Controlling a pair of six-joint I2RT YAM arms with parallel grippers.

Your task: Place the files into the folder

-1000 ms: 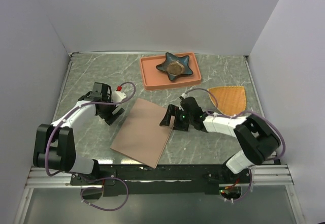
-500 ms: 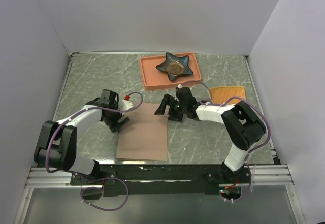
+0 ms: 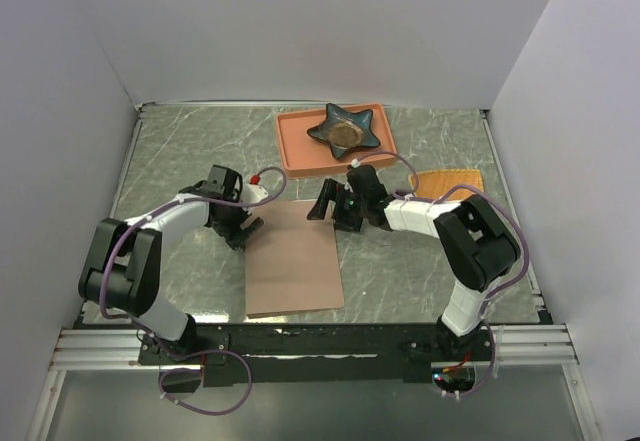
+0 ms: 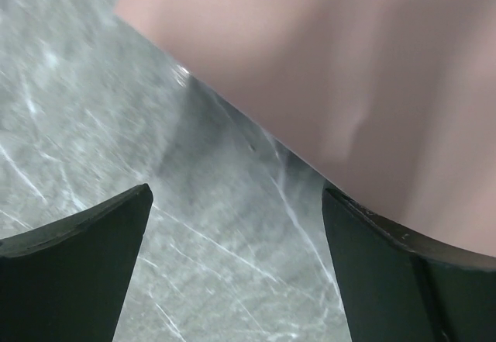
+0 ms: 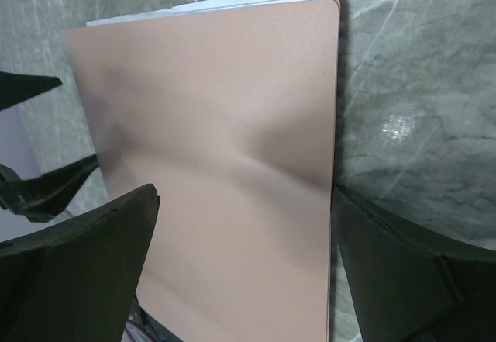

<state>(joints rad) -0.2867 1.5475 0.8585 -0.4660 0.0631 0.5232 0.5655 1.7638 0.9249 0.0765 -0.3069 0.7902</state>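
Top external: folder (image 3: 293, 269) lies between left gripper (image 3: 241, 233) and right gripper (image 3: 333, 212).

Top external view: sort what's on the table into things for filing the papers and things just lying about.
For the job:
folder, closed flat
files, white edges peeking out at one end
left gripper and right gripper, both open at the folder

Lying about:
orange tray
star-shaped dish in the tray
orange mat

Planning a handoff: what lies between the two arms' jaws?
The folder, its far end flat on the table; the top external view shows it.
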